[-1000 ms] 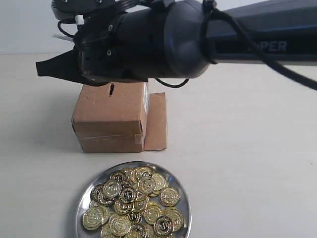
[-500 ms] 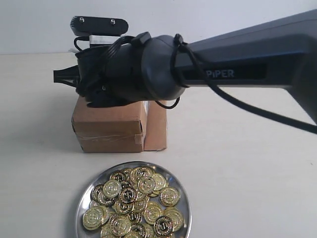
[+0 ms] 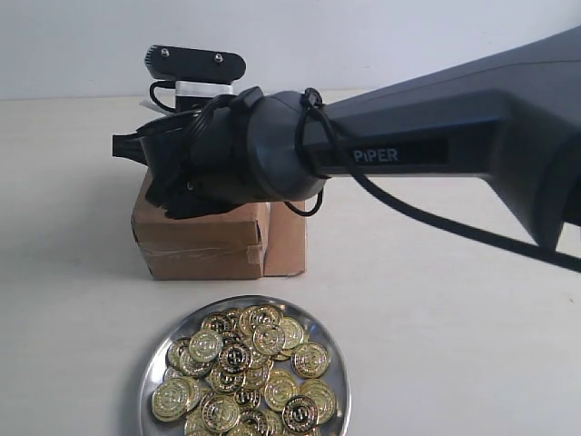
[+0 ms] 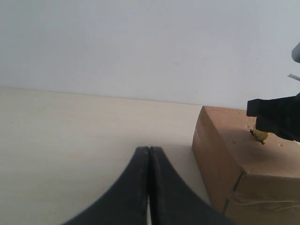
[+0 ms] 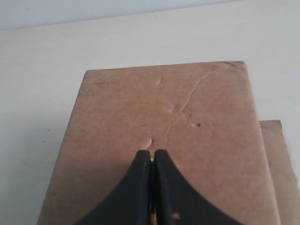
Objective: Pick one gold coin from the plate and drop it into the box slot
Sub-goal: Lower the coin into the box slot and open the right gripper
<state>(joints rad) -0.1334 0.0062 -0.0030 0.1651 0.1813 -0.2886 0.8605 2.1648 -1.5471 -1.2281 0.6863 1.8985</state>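
My right gripper [image 5: 152, 152] is shut on a gold coin [image 4: 259, 136], a thin gold edge showing between the fingers. The coin's lower edge meets the top of the brown cardboard box [image 5: 201, 108]. In the exterior view the right arm reaches across from the right, and the gripper [image 3: 186, 186] covers the top of the box [image 3: 200, 241], hiding the slot. The silver plate [image 3: 338, 363] sits in front of the box, heaped with several gold coins [image 3: 245, 372]. My left gripper [image 4: 149, 149] is shut and empty, over the table beside the box [image 4: 220, 159].
A loose cardboard flap [image 3: 287, 227] lies flat on the table at the box's right side. The pale tabletop [image 3: 454, 309] spreads around the box and the plate, and a white wall rises behind it.
The right arm has come down and shifted right over the box. The slot that showed a second ago is now covered by the gripper.
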